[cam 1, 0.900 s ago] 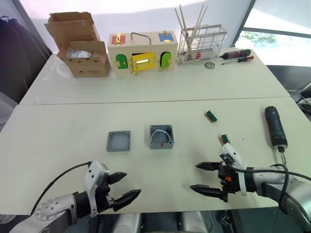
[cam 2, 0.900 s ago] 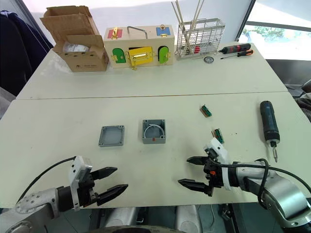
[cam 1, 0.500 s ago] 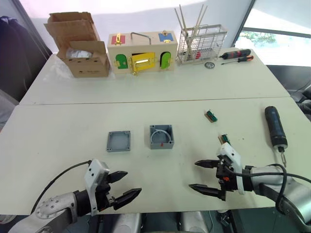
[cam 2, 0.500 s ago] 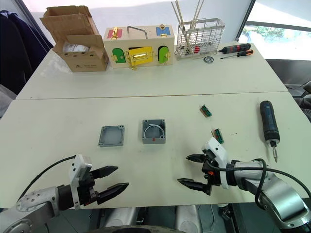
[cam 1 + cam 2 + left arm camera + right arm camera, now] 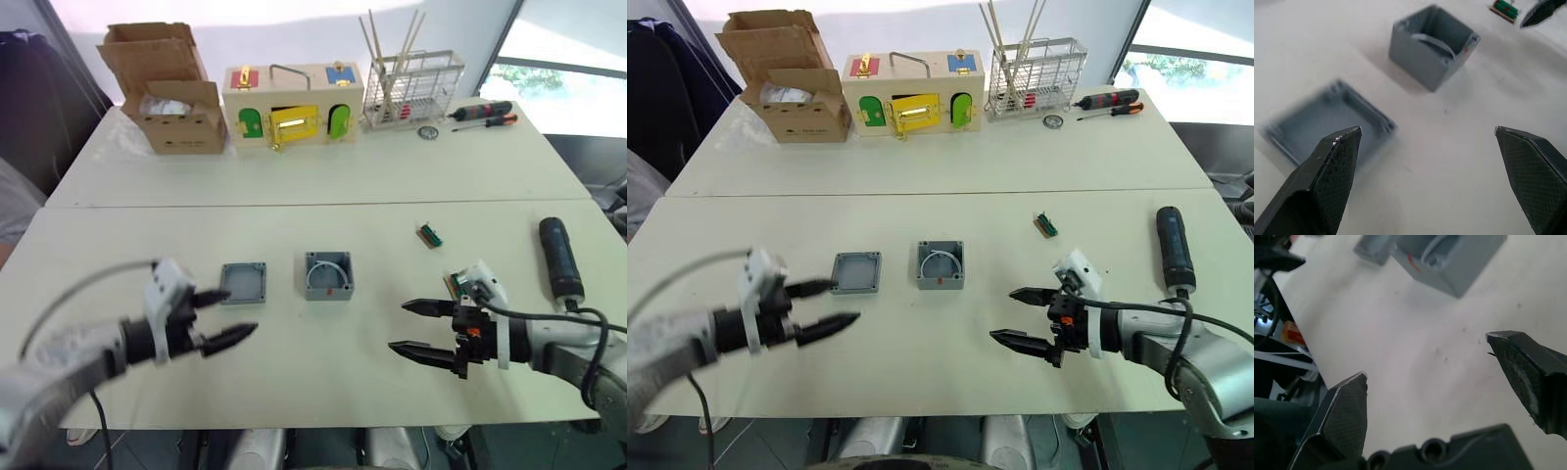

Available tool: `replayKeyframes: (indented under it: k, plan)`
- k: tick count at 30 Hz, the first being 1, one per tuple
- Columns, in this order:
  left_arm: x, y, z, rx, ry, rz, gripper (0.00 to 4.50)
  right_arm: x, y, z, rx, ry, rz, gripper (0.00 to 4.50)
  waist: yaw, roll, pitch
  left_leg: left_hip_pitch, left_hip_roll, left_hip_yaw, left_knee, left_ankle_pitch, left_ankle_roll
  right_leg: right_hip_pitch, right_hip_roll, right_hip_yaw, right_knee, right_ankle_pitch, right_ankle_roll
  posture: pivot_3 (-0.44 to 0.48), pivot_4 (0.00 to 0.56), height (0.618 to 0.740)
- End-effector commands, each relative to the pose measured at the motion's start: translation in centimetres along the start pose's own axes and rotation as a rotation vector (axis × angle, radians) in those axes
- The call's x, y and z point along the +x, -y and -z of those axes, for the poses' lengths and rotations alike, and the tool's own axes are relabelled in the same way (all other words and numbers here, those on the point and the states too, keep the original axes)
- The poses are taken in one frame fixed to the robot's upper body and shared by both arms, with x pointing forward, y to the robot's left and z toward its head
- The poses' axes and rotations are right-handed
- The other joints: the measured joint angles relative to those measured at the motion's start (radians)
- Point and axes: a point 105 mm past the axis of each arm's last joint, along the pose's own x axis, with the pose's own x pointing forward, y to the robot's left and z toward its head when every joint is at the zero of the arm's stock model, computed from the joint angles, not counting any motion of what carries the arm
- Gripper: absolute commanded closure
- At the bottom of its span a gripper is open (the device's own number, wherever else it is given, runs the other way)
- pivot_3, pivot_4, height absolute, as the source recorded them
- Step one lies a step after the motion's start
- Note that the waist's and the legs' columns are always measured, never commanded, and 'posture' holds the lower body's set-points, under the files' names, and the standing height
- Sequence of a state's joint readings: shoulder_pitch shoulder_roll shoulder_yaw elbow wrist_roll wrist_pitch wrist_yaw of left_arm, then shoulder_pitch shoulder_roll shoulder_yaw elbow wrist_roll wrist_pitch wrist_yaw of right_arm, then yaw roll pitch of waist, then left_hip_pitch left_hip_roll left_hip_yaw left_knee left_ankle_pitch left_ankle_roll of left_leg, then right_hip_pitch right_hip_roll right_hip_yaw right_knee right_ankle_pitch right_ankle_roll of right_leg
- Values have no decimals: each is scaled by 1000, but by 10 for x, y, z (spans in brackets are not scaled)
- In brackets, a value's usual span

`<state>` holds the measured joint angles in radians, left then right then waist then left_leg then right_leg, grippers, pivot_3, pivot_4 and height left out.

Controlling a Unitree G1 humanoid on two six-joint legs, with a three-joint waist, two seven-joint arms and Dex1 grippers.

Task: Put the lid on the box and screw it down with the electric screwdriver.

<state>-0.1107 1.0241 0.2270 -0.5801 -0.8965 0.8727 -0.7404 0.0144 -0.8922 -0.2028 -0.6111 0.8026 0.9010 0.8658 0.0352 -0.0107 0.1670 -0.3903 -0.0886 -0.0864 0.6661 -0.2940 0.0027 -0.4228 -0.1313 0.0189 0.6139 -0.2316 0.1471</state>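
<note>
The grey lid lies flat on the near table, rim up. Just to its right stands the open grey box, a red mark on its near side. The black electric screwdriver lies at the far right, bit toward me. My left gripper is open just near-left of the lid, one fingertip almost at the lid's edge. In the left wrist view the lid and box lie ahead of the open left gripper. My right gripper is open near-right of the box, empty.
On the far table stand a cardboard box, a wooden box with coloured doors and a wire rack, with hand screwdrivers at the back right. Two small green parts lie right of the box.
My left gripper has swung forward from the table's near edge up to the lid's near-left side. The right gripper has crept slightly forward. Both stay open.
</note>
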Motion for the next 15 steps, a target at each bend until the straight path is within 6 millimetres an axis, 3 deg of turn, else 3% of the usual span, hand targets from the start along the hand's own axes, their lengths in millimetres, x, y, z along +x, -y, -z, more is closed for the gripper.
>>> replayKeyframes:
  k: [1,4,7,10,15]
  plan:
    - [10,1,-18,81,-83,117,27,-1,-6,-16,-50,13,-7,16,1,0,0,0,0,0,0,0,0,0,0,0,-1,0,0,0,150,739]
    - [28,-3,-37,219,-129,208,27,4,-7,-21,-78,11,-3,16,0,0,0,0,-1,1,0,0,0,0,0,0,-1,0,1,0,150,739]
    - [64,8,-49,378,-190,382,27,7,-4,-19,-125,-19,55,16,7,-1,1,-1,-1,2,0,0,0,-1,1,0,0,0,1,0,150,739]
    - [91,20,-50,456,-234,519,27,9,4,-19,-156,-2,145,16,1,-1,1,-1,-1,1,1,1,-1,0,1,1,-1,0,1,0,150,739]
    - [129,16,-41,547,-324,535,27,16,-3,-13,-124,47,197,16,-13,-3,2,-2,0,2,1,2,-2,-2,2,1,0,0,1,0,150,739]
